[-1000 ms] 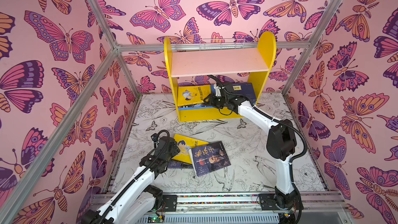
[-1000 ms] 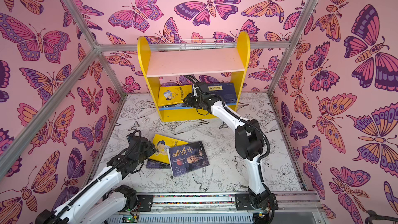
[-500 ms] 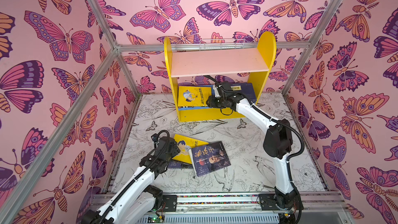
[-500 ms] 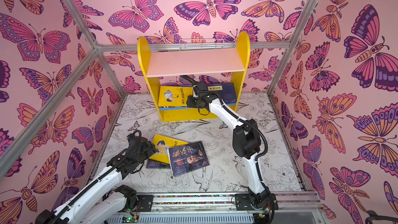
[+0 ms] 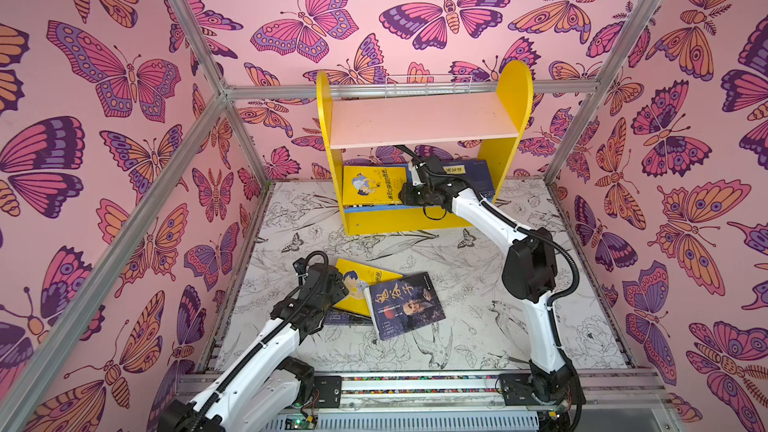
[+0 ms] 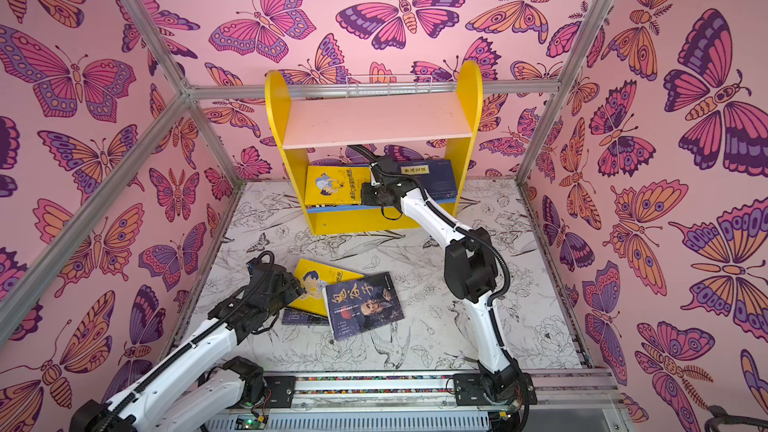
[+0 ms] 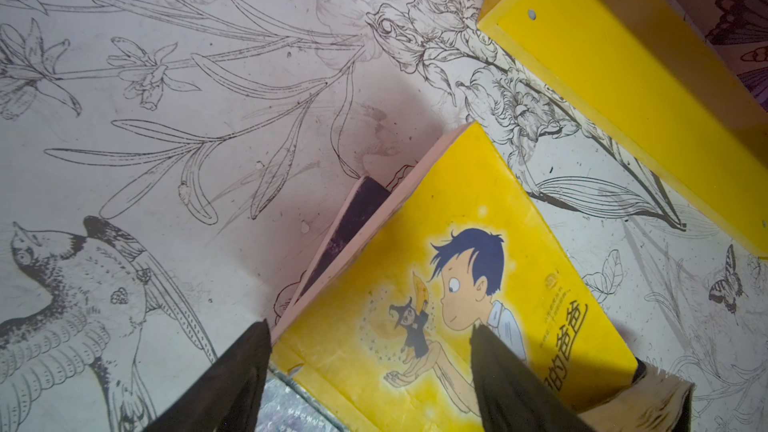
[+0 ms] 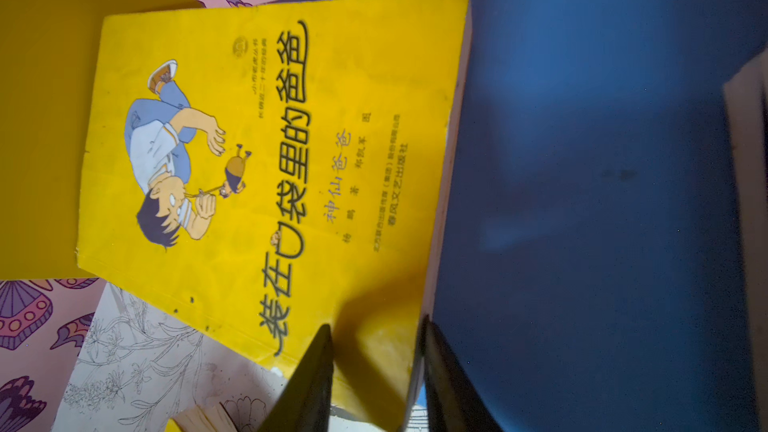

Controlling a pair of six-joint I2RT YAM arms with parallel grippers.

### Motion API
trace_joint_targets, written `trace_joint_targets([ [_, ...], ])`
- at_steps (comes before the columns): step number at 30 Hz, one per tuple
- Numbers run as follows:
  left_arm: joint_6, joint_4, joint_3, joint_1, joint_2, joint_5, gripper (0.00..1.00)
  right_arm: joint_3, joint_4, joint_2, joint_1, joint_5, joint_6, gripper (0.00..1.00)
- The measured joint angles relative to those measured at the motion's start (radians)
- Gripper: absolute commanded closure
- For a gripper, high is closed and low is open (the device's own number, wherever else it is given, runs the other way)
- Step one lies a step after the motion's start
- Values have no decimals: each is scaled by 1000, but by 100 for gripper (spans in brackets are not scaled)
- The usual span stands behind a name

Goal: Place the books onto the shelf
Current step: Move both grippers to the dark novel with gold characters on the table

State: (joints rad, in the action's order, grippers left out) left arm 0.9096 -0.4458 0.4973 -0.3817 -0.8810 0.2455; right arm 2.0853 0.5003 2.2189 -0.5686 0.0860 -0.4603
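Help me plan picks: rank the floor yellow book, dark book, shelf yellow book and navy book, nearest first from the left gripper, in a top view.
1. Floor yellow book: under the left gripper.
2. Dark book: beside it, rightward.
3. Shelf yellow book: lower board, left.
4. Navy book: lower board, right.

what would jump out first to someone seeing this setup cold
The butterfly wallpaper on the walls hits first, pink with big purple and orange wings. Next comes the bright yellow shelf against the back wall, its pink upper board bare, with the right gripper reaching into the lower tier by a yellow cartoon book. On the floor in front, a dark book overlaps a second yellow book at the left gripper.
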Motion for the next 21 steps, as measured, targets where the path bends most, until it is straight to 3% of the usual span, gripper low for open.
trace_joint_targets([
  [6, -26, 4, 2, 2, -14, -36, 18, -35, -63, -3, -3, -11, 26, 55],
  [9, -51, 4, 8, 2, -22, -72, 16, -142, -158, -51, -8, -21, 36, 48],
  [16, -97, 4, 18, -10, 7, -196, 12, -570, -299, -381, -26, -19, 71, 37],
  [21, -120, -8, 15, -47, 79, -296, 10, -815, -314, -620, -28, 62, 114, 37],
])
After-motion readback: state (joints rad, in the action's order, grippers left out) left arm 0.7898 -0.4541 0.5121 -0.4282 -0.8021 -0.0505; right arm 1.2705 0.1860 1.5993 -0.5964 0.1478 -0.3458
